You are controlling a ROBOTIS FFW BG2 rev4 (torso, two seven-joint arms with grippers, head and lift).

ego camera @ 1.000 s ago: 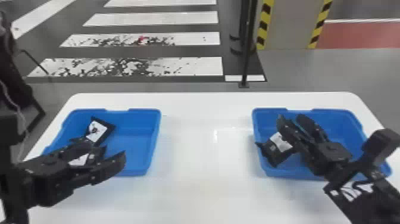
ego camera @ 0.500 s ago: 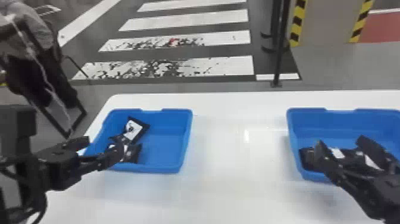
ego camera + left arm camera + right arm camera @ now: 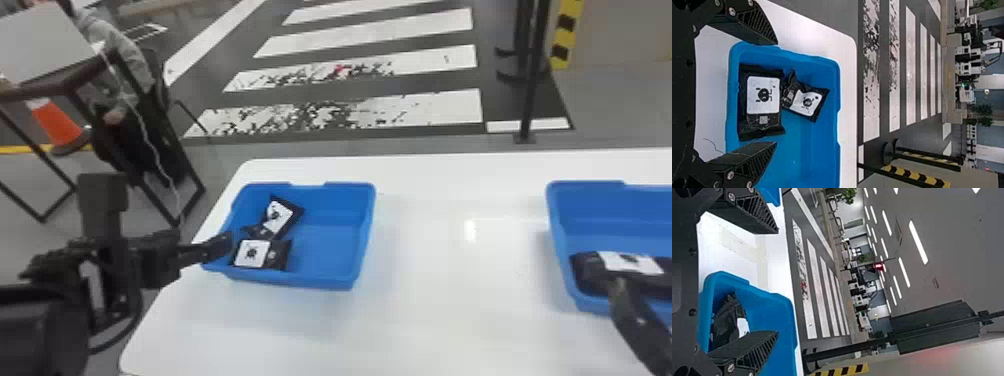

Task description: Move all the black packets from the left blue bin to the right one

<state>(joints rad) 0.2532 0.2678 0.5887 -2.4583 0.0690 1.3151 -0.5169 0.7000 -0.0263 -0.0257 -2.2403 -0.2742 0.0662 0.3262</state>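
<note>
Lying in the left of two blue bins (image 3: 325,250): two black packets (image 3: 281,218).

Two bins are seen in the head view: a left bin (image 3: 325,250) left of the middle and a right bin (image 3: 590,205) at the right edge. Two black packets (image 3: 252,254) are held in the left one; in the other, the number cannot be told.

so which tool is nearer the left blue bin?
Left. The left tool is at the left side of the left blue bin; the right tool is across the white table, by the right blue bin.
</note>
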